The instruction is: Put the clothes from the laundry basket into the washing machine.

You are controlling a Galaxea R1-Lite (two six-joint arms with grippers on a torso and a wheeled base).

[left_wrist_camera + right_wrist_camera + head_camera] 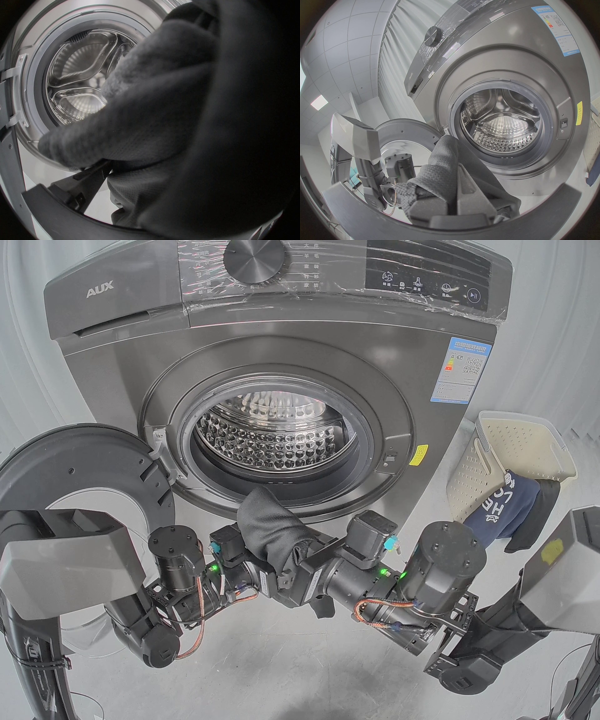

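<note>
Dark garment (272, 530) held just before washing machine (375, 352) opening, by lower rim — judged ready for push into drum (269, 434). Right gripper (456, 193) clamped on it. Left gripper (262, 577) buried under cloth, open, not gripping. Door (81, 459) swung wide for access. Counted: one garment held, two draped over laundry basket (500, 434) rim — navy garment (503, 509), black garment (537, 515).

We see a dark grey garment (272, 530) bunched in the right claw (453, 203), just before the open washing machine (281, 359); a navy garment (506, 505) hangs from the tilted cream laundry basket (519, 434).
</note>
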